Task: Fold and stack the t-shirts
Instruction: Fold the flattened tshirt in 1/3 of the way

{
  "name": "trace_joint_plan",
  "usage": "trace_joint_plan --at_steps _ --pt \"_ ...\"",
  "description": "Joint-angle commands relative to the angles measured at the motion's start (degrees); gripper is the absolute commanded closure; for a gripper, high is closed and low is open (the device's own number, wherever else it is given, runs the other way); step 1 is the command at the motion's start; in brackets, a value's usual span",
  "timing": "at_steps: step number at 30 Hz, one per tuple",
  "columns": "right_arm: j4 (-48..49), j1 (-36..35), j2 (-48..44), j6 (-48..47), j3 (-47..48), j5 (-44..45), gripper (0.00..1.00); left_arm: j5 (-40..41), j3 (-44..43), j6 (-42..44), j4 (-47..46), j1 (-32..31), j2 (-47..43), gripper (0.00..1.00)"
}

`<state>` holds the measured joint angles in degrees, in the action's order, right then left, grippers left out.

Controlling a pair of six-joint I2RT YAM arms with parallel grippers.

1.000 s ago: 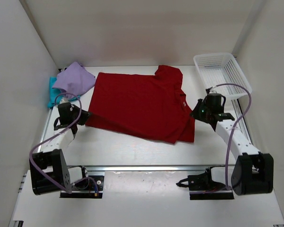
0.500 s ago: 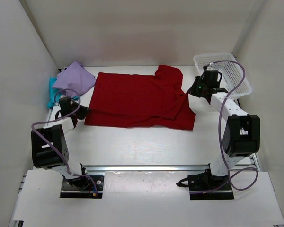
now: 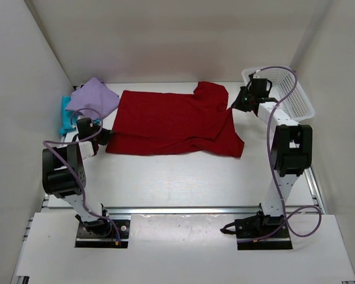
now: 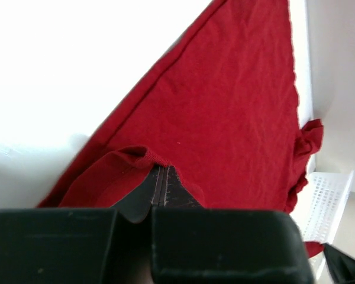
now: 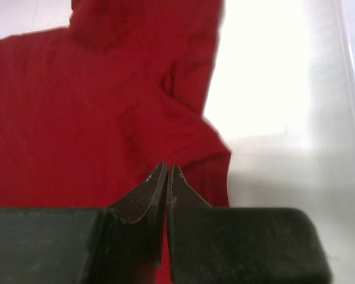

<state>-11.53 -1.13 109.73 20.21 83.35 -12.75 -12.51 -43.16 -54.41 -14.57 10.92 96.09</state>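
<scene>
The dark red t-shirt lies spread across the middle of the table, its near edge rumpled. My left gripper is shut on its near-left corner; in the left wrist view the hem bunches at the closed tips of this gripper. My right gripper is shut on the shirt's right side, close to the sleeve, and the right wrist view shows this gripper with red cloth at its tips. The lavender t-shirt lies crumpled at the far left on top of the teal t-shirt.
A white mesh basket stands at the far right, just behind my right arm, and its corner shows in the left wrist view. White walls close in the table on the left, back and right.
Both grippers have moved away from the near edge toward the back, pulling the red shirt's near edge with them. The shirt now covers less depth and its right front is folded over.
</scene>
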Motion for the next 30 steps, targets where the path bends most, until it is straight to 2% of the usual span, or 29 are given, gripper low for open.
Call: trace_joint_plan --at_steps 1,2,5,6,7,8,9,11,13,15,17,18,20,22,24,27,30 --pt "0.28 -0.81 3.19 -1.92 7.51 -0.78 1.00 -0.58 -2.19 1.06 -1.52 0.33 0.32 0.97" --pt "-1.03 -1.42 3.99 -2.80 9.53 -0.09 1.00 -0.93 -1.76 1.50 -1.78 0.25 0.23 0.94" --pt "-3.85 -2.30 5.58 -3.68 12.00 1.24 0.98 -1.46 -0.97 1.15 -0.82 0.86 -2.04 0.76" --pt "-3.68 -2.30 6.10 -3.86 11.66 0.63 0.95 -1.72 -0.88 1.50 0.06 1.12 -2.83 0.67" --pt "-3.50 -2.30 5.06 -3.95 10.70 0.71 0.90 -1.03 -0.62 1.76 0.85 1.21 -4.58 0.52" --pt "-3.85 -1.95 4.70 -3.77 10.17 0.71 0.86 -1.20 -0.53 2.20 1.47 1.47 -5.82 0.49" --pt "-3.94 -1.60 3.31 -3.77 9.56 0.71 0.84 -0.68 0.52 2.73 2.60 1.56 -7.92 0.49" --pt "-2.46 -1.43 -1.35 -2.72 3.17 0.89 0.69 0.73 3.68 3.26 3.49 0.86 -13.71 0.49" --pt "1.31 -0.46 -9.41 -1.41 -4.75 1.50 0.65 1.96 9.55 3.61 3.67 0.07 -18.02 0.51" --pt "5.17 -0.19 -16.72 0.70 -14.06 1.95 0.72 0.74 14.31 2.21 2.97 -0.11 -21.29 0.52" --pt "8.71 0.60 -25.49 2.46 -26.96 2.12 0.94 -1.71 18.71 1.50 2.53 0.77 -22.61 0.52" --pt "10.46 0.86 -27.01 3.60 -32.23 2.73 1.00 -2.07 19.59 1.42 2.53 1.56 -22.53 0.52" --pt "12.66 1.04 -33.32 4.75 -39.01 2.56 1.00 -2.43 20.13 2.20 3.40 1.39 -21.74 0.53" --pt "15.03 3.50 -37.11 6.59 -44.48 1.07 0.92 -1.46 20.57 2.21 3.50 1.03 -21.04 0.51" --pt "16.97 3.85 -40.20 6.95 -50.54 0.63 0.78 -3.12 21.27 1.15 2.44 1.38 -19.37 0.50" --pt "19.09 4.82 -41.44 7.74 -55.47 -1.57 0.67 -3.92 22.06 -0.17 1.65 2.00 -17.53 0.47" --pt "21.01 5.78 -39.96 8.36 -58.55 -2.62 0.62 -3.84 22.85 -1.30 0.33 2.18 -16.73 0.44"
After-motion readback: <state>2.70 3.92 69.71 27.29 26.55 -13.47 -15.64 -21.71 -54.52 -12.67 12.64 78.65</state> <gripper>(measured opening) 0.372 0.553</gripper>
